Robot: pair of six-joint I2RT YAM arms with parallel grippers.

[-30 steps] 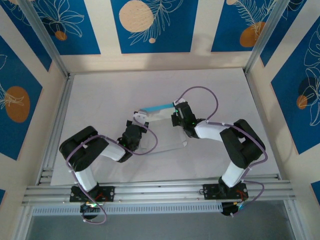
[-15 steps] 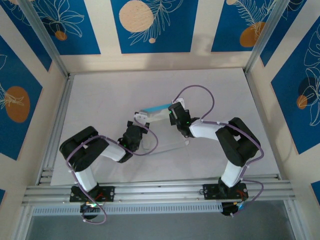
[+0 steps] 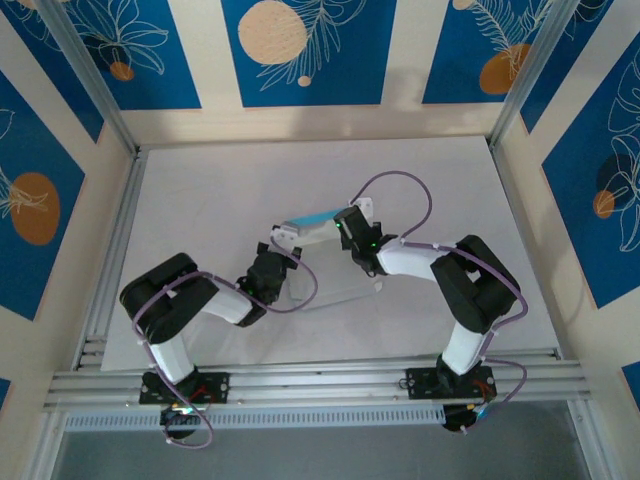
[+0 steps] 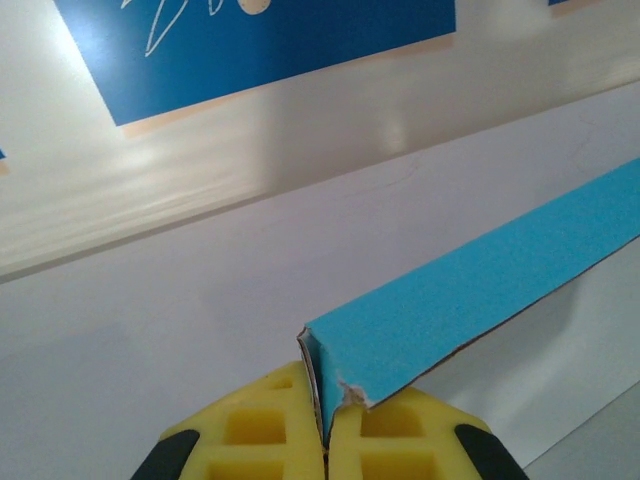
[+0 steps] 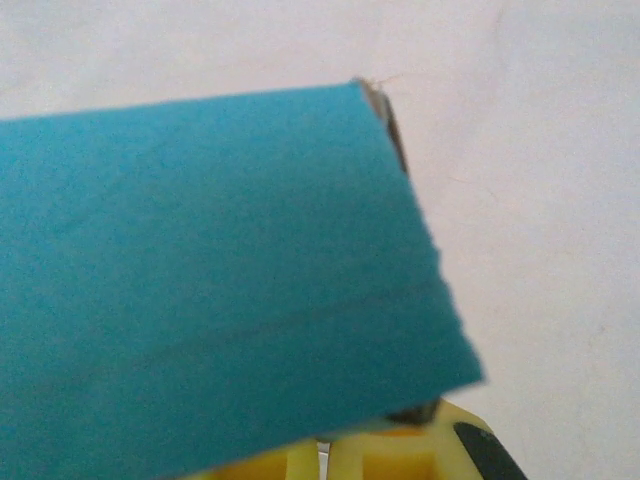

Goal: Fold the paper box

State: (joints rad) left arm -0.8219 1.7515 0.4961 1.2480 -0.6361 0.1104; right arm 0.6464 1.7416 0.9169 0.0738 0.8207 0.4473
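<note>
The paper box lies mid-table as a white card sheet, with a light-blue flap raised along its far edge. My left gripper is at the flap's left end. In the left wrist view its yellow fingers are shut on the blue corner of the paper box, the card pinched in the seam of my left gripper. My right gripper holds the flap's right end. Close to that camera the blue flap hides most of my right gripper, which is shut with a thin card edge between its pads.
The white table mat stretches around the sheet. Aluminium rails run along the near edge and a rail along the left side. Blue-patterned walls enclose the back and sides. Purple cables loop above both arms.
My right gripper has shifted slightly left with the flap's right end in it. The left gripper has stayed almost in place, still pinching the corner.
</note>
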